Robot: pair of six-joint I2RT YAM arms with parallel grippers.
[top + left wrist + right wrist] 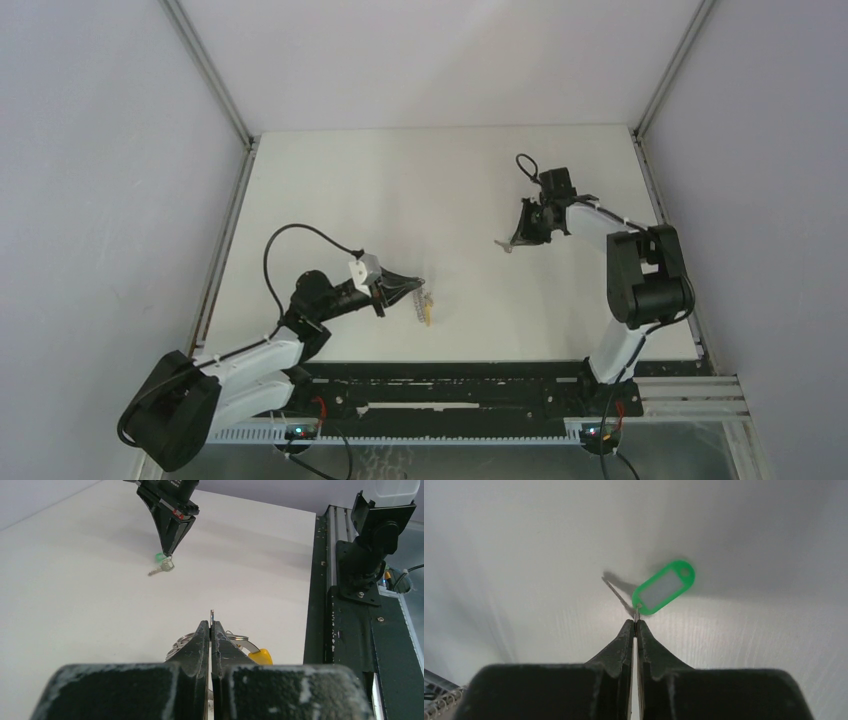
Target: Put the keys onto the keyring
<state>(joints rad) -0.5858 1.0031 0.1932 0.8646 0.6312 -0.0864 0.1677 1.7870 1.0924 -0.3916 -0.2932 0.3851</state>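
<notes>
The left gripper (210, 628) is held well above the desk (420, 170), left of the middle and toward the near edge. Its own camera shows the fingers pressed together on the keyring (239, 639). A thin strip of metal stands up between the tips, and grey wire loops show on either side of them. The yellow key (261, 656) lies just to the right of the fingers, touching the ring, with only its yellow head in sight. From the top camera the ring can be made out as a grey wire coil. There it shows with a yellow piece just beside the gripper tip, on the side toward the near edge.

The right gripper (634, 625) hangs well apart from it, right of the middle and nearer the right edge of the desk. Its fingers are pressed together at the neck of the green key (664, 587), where the head meets the metal. Its wrist camera shows the head to be an oval green tag with a pale window and a hole at the far end. The thin blade (616, 592) points away to the left. The left wrist camera sees the same key from the side, under the pointed fingertips and low against the desk. Whether it touches the surface cannot be told. The top camera shows it only as a small grey sliver.
</notes>
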